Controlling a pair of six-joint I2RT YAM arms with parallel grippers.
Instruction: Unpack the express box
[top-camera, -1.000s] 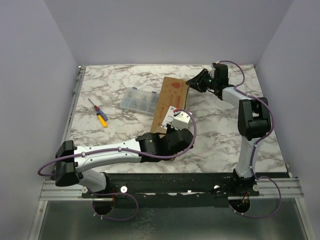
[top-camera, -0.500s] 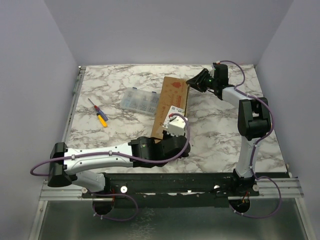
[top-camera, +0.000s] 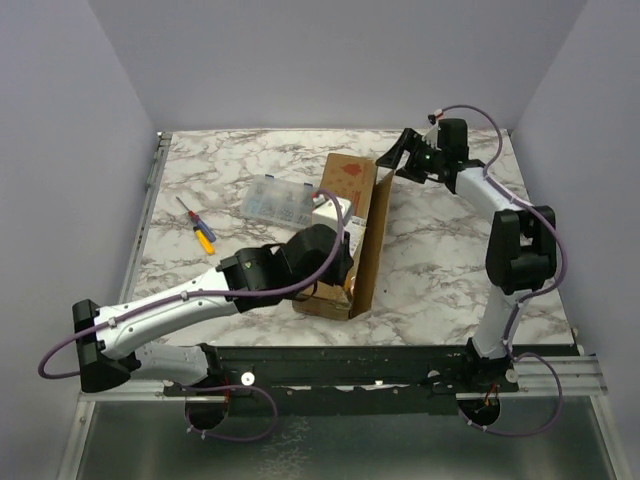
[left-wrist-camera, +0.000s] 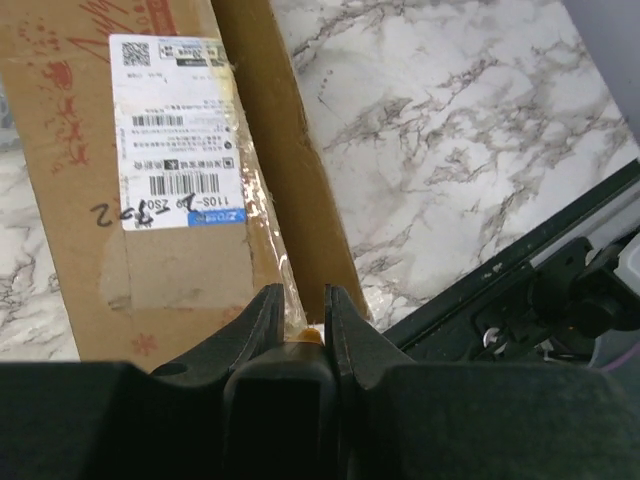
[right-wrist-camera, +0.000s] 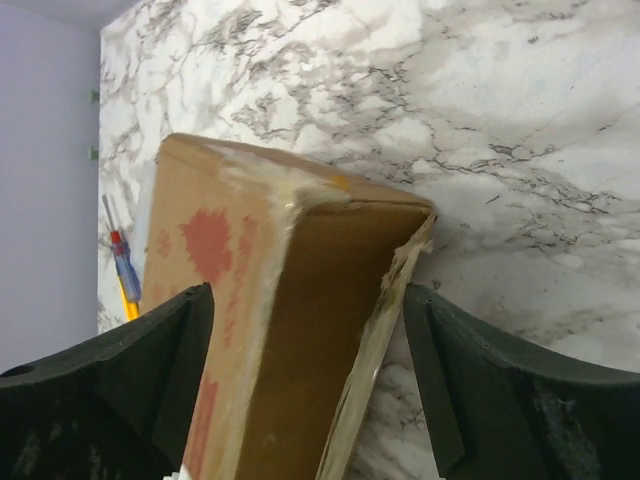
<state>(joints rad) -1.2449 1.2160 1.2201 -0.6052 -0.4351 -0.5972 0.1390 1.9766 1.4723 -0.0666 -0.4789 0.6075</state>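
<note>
Two hands met the express box (top-camera: 345, 185): the left hand (left-wrist-camera: 297, 298) held an orange utility knife, the right hand (right-wrist-camera: 305, 300) gaped open around the box's far end

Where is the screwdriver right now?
In the top view the screwdriver lies on the left side of the table, just left of the clear case and well apart from the box.

The left hand (left-wrist-camera: 300, 305) sits at the near end of the express box (left-wrist-camera: 90, 250). Its fingers (left-wrist-camera: 262, 315) are nearly together, closed on an orange utility knife. The white shipping label (left-wrist-camera: 175, 130) faces up. Marble bench (left-wrist-camera: 450, 130) lies to the right.
</note>
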